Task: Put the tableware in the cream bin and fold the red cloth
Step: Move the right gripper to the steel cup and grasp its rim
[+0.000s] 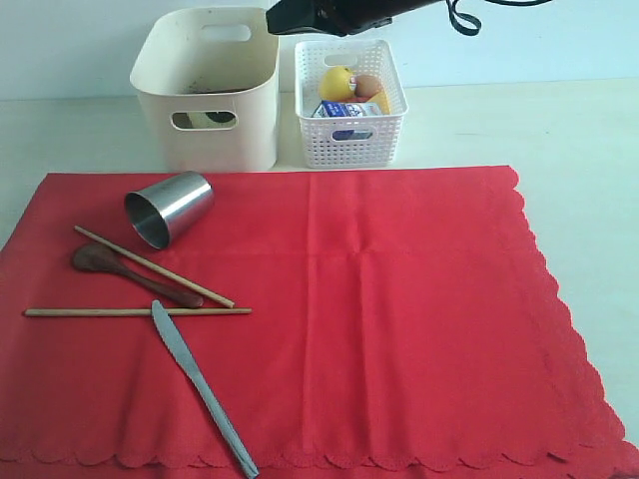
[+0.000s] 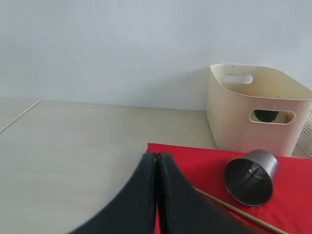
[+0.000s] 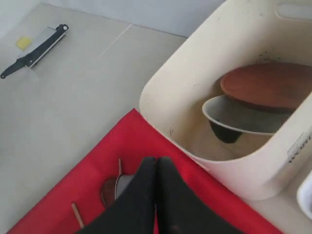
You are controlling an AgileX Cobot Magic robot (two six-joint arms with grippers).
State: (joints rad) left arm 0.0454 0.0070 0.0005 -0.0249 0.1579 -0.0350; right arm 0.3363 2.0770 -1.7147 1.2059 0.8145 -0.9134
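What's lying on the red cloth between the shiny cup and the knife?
The exterior view shows two wooden chopsticks and a dark wooden spoon lying between the cup and the knife.

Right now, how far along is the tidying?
Done: the brown plate and whitish bowl sit in the cream bin. In hand: nothing; left gripper and right gripper are shut, empty. Left: the steel cup, chopsticks, spoon and knife lie on the unfolded red cloth.

Dark lettering on cream bin wall, illegible; milk carton print too small.
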